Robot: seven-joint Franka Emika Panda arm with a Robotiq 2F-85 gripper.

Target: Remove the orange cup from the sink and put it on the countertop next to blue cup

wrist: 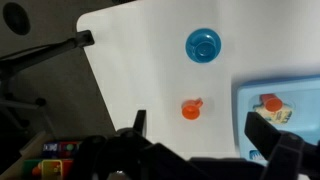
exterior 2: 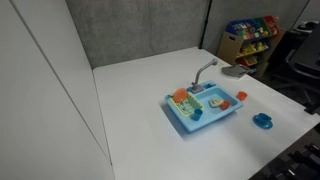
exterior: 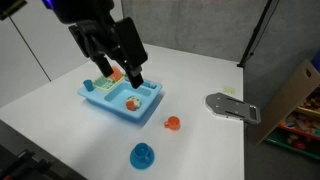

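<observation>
The small orange cup (exterior: pixel 172 123) sits on the white countertop, outside the blue toy sink (exterior: pixel 100 103). It also shows in an exterior view (exterior 2: pixel 241 97) and in the wrist view (wrist: pixel 190 109). The blue cup (exterior: pixel 143 155) stands on the countertop a short way from it, seen too in an exterior view (exterior 2: pixel 263 121) and in the wrist view (wrist: pixel 203 45). My gripper (exterior: pixel 120 73) hangs open and empty, high above the countertop. In the wrist view (wrist: pixel 200 130) the orange cup lies between its fingers, far below.
The sink (exterior 2: pixel 186 120) holds small toy items, one red-orange (wrist: pixel 270 103). A grey flat object (exterior: pixel 232 106) lies on the countertop beyond the orange cup. A shelf of colourful toys (exterior 2: pixel 250 35) stands past the table edge.
</observation>
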